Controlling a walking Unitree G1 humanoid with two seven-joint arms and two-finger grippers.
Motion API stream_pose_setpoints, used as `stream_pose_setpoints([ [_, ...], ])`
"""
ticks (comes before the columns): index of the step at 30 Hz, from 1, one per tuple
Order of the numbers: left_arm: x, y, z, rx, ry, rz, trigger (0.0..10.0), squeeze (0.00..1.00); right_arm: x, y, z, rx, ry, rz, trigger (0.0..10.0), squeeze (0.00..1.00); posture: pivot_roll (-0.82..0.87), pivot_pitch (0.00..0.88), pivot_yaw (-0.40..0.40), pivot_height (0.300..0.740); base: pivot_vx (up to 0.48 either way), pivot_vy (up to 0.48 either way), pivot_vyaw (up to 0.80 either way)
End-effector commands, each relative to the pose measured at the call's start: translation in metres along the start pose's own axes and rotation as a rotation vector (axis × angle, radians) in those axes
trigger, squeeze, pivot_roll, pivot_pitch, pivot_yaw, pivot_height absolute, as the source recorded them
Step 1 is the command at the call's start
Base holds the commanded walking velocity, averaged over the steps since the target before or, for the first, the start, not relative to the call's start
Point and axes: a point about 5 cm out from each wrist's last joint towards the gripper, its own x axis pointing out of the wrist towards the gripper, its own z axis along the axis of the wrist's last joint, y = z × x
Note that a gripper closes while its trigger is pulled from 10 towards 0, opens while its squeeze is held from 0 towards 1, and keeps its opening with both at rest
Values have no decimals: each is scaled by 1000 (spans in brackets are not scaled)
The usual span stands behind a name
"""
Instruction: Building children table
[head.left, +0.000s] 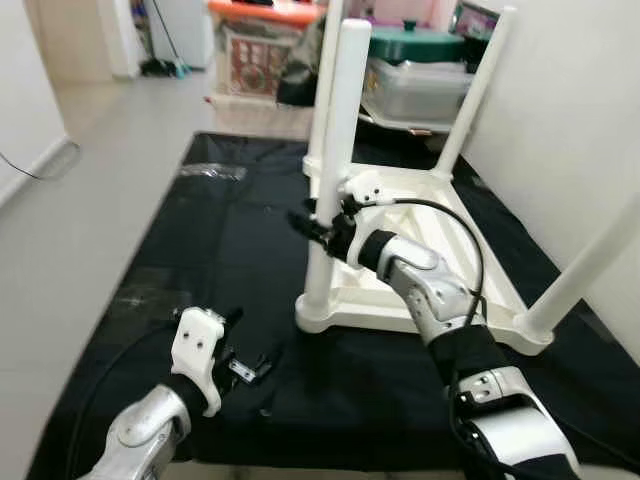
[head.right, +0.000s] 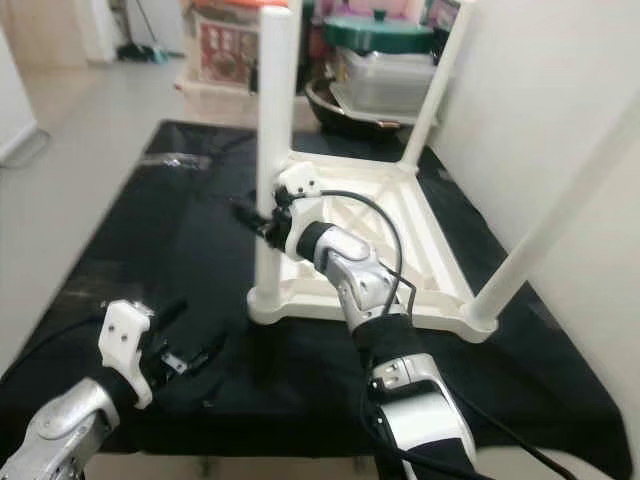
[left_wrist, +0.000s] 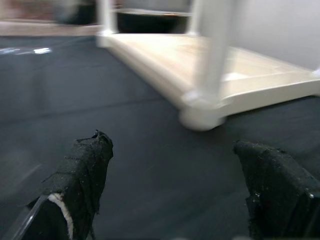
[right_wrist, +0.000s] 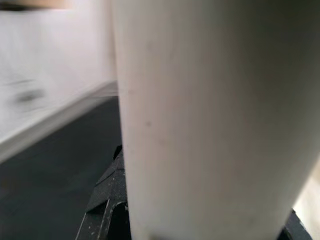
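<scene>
With the right gripper (head.left: 318, 228) pinching the near table leg (head.left: 335, 150), a sideways pull could unseat it, while the left gripper (head.left: 248, 360) hovers spread.

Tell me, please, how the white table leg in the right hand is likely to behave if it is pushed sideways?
The white leg looks like smooth, rigid plastic, so it may slip in the right hand. It stands upright in a corner socket of the upturned tabletop, so it would probably lean or wobble, not roll.

Open black mat (head.left: 200, 240) leftward, table legs (head.left: 338, 150) (upturned) block right, wall (head.left: 570, 120) beyond
</scene>
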Motion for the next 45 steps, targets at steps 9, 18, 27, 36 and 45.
stream_pose_setpoints([
  [9, 4, -5, 4, -1, -10, -26, 10000, 0, -71, -30, -78, 28, 341, -463, 10000, 0, 106, 0, -117, 740, 0, 0, 0],
  [18, 6, -1, 4, -1, -11, -21, 10000, 0, -45, -12, -19, 81, 61, -92, 10000, 0, 96, 0, -121, 740, 0, 0, 0],
  [27, 6, -2, 2, -8, -15, -12, 10000, 0, -56, -1, 36, -71, -166, 449, 10000, 0, 113, 0, -144, 740, 0, 0, 0],
  [36, 2, -3, 0, -5, -3, -2, 10000, 0, -73, 39, 10, -56, -112, 605, 10000, 0, 115, 0, -132, 740, 0, 0, 0],
  [45, 6, -3, 1, -8, -5, -23, 10000, 0, -66, 64, -1, -48, -118, 440, 10000, 0, 90, 0, -109, 740, 0, 0, 0],
])
